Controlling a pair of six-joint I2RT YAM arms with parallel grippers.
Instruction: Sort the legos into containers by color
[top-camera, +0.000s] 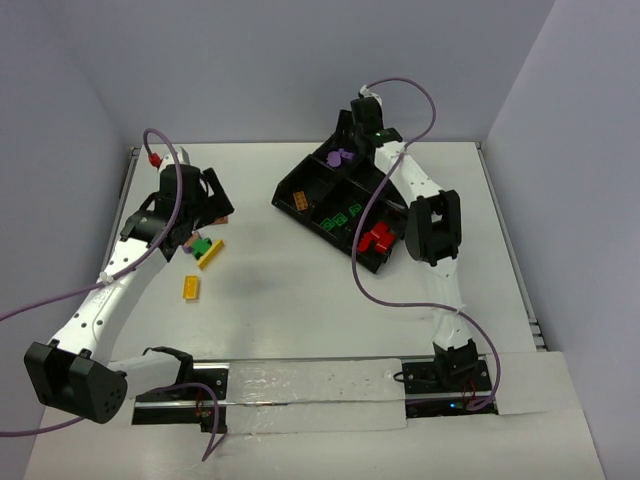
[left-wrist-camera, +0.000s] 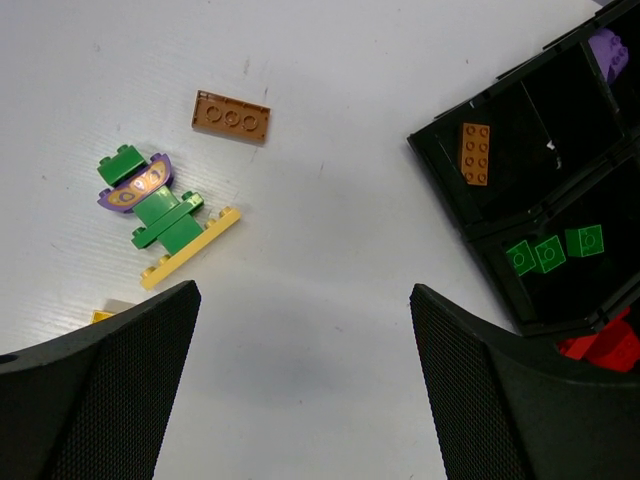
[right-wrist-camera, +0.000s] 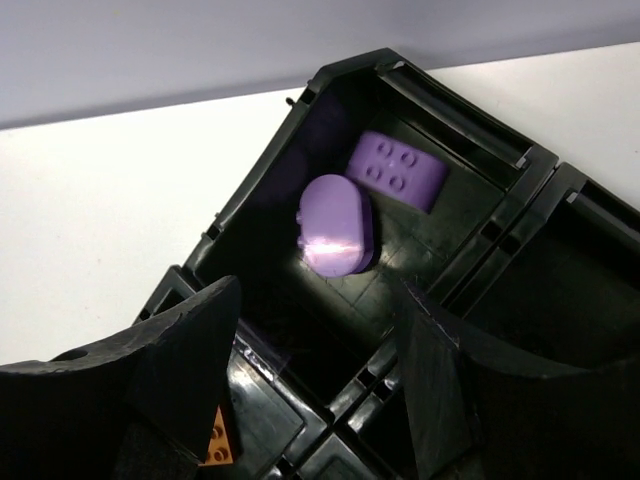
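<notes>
The black divided tray (top-camera: 284, 190) lies at the back middle. It holds two purple pieces (top-camera: 340, 157), an orange brick (top-camera: 300, 199), green bricks (top-camera: 340, 216) and red bricks (top-camera: 377, 238), each colour in its own compartment. My right gripper (right-wrist-camera: 318, 300) is open and empty above the purple compartment, over a rounded purple piece (right-wrist-camera: 336, 225) and a purple brick (right-wrist-camera: 396, 170). My left gripper (left-wrist-camera: 302, 300) is open and empty above bare table. A green and purple cluster (left-wrist-camera: 150, 200) on a yellow plate (left-wrist-camera: 190, 248) and a brown plate (left-wrist-camera: 231, 116) lie ahead of it to the left.
A loose yellow brick (top-camera: 190, 287) lies on the table nearer the arm bases. The tray's near corner (left-wrist-camera: 440, 170) is to the right of my left fingers. White walls close in the table at the back and sides.
</notes>
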